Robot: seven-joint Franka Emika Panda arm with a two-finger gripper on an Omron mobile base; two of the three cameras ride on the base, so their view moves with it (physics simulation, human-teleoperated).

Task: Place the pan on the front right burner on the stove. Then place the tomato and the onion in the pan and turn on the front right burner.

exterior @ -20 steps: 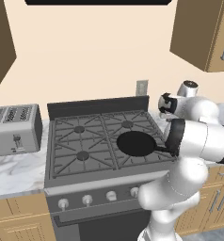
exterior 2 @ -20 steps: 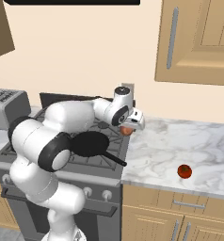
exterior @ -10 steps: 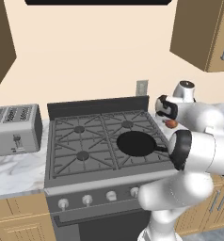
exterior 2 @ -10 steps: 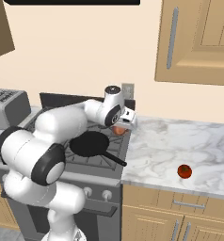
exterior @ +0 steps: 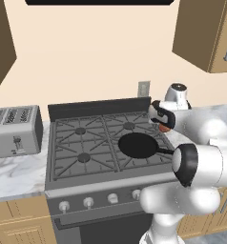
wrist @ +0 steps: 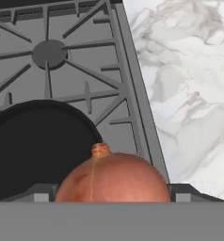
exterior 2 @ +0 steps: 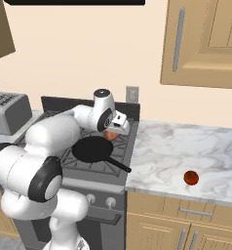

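The tool (exterior 2: 113, 133) hangs above the right edge of the stove (exterior 2: 69, 161), its jaws spread wide around the onion (wrist: 112, 178), which it carries between them. In the hand view the onion sits right at the tool, its small stem nub turned toward the stove's back and a faint seam running down its skin from the nub toward the tool.

Just below and to the tool's left lies the pan (exterior 2: 92, 149), flat on the front right burner (exterior: 137, 145) grate. Its long axis runs along the thin black handle, which in the right base view points away from the tool toward the stove's front right corner, slanting out over the right edge where stove meets worktop (exterior 2: 186, 146). In the left base view the handle reaches rightward from the pan's rim toward the arm.

The tomato (exterior 2: 190, 177) rests on the marble worktop well to the right of the tool and nearer the front edge, apart from the pan.

Beyond the tool in the hand view, the back right burner cap (wrist: 49, 52) sits among its radiating grate arms.
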